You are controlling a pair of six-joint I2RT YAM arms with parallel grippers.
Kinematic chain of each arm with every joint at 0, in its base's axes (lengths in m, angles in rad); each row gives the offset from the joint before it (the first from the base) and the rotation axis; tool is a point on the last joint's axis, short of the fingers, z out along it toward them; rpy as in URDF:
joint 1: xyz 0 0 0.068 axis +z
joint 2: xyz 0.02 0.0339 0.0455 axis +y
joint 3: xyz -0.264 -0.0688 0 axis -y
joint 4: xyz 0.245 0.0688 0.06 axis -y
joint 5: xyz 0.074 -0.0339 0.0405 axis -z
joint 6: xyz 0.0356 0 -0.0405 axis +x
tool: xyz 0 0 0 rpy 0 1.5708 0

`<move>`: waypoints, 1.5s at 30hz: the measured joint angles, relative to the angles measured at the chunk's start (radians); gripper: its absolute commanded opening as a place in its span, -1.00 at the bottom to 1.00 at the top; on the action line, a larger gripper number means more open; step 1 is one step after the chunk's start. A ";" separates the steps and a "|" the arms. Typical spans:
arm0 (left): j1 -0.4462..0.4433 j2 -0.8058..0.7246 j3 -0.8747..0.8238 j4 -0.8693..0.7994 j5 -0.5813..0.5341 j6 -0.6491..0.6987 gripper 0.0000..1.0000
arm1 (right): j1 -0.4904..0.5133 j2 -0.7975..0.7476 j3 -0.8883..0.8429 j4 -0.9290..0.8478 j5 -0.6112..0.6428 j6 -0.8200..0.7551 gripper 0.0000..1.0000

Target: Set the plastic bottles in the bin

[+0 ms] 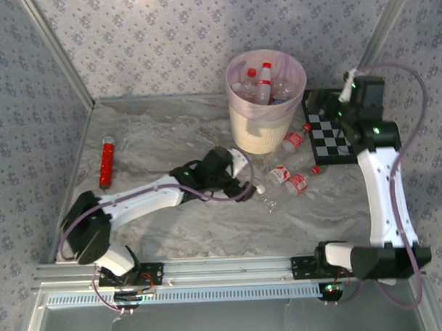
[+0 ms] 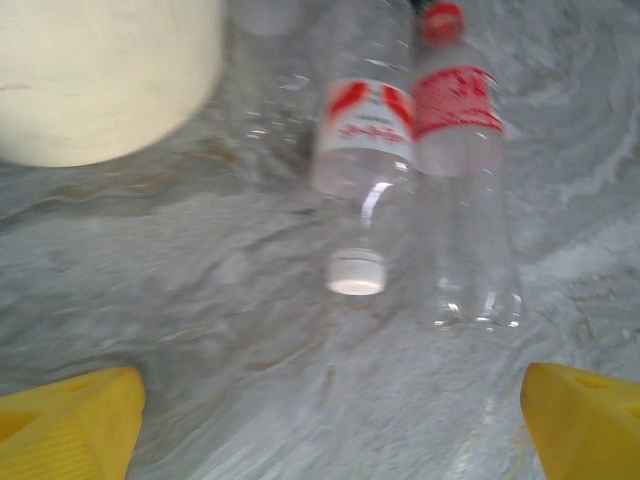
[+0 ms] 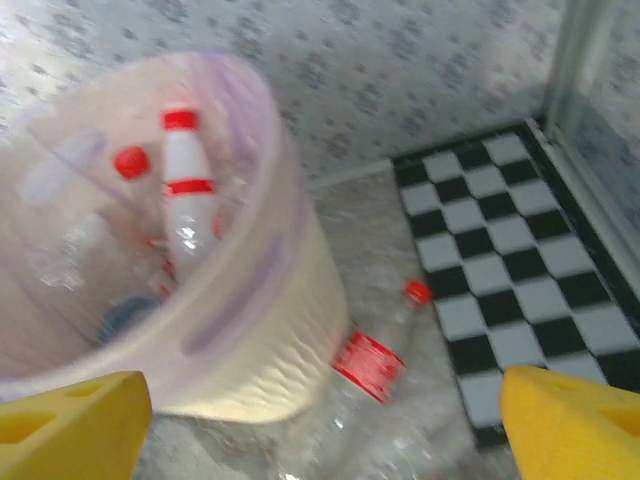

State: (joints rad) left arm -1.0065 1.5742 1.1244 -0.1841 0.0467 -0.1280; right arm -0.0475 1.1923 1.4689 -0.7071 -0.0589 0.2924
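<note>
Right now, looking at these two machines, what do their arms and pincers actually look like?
The left arm and right arm match: white shells, black joints and bases, small green lights, and a thin lilac cable looping along each. The wrist cameras show the left gripper and right gripper ending in blocky yellow fingers.

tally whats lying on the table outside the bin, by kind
red-capped plastic bottles: 2
white-capped plastic bottle: 1
red tube: 1
chequered board: 1
total: 5
a further clear bottle near the bin is possible, too blurred to tell
</note>
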 measured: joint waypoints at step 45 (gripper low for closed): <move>0.012 0.100 0.024 0.050 0.125 -0.003 -0.15 | -0.361 -0.309 -0.441 0.022 -0.587 0.158 0.91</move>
State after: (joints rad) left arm -0.9947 1.6745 1.1484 -0.1341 0.1715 -0.1307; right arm -0.4084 0.8829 1.0275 -0.6849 -0.6460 0.4500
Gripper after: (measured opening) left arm 0.564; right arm 0.956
